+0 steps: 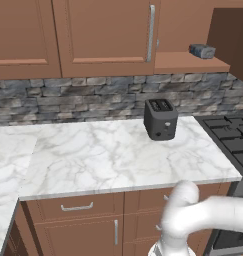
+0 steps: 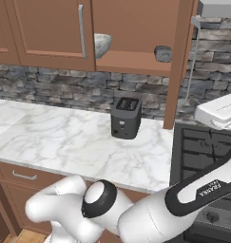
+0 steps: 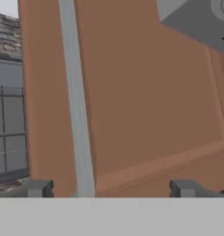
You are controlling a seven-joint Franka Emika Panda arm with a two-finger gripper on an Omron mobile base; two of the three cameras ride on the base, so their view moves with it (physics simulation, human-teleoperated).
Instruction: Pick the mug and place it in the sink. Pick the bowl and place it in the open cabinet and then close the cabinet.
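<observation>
Gripper [image 3: 111, 189]: fingertips [image 3: 38, 188] stand wide apart at the bottom of the hand view, nothing between them. Nothing is held.

Directly ahead of the fingers a reddish-brown door panel [image 3: 141, 101] of the cabinet [image 1: 190, 62] is seen at close range, with its long silver bar handle [image 3: 76, 101] running up past the left fingertip. Whether a finger touches the panel cannot be told.

In the right base view the bowl [image 2: 102, 45] is seen already on the inner shelf [image 2: 136, 64], partly hidden behind a closed door; a small dark-grey block [image 2: 163, 53] sits on the same shelf, apart from it, nearer the open door's edge [image 2: 178, 66]. The mug and the sink cannot be placed from these pictures.

Judged step: closing the cabinet. The placing looks finished; the door swing is what remains.

To do it well:
- The push is best applied to the flat panel on the handle side, far from the hinge, for the most leverage.
- The fingers may be left spread; no grasp is needed.
- The hand should be carried along the door's arc rather than straight, so contact is not lost.
- The toaster [image 1: 161, 119] on the counter [image 1: 103, 155] below is well clear of the swing.
</observation>
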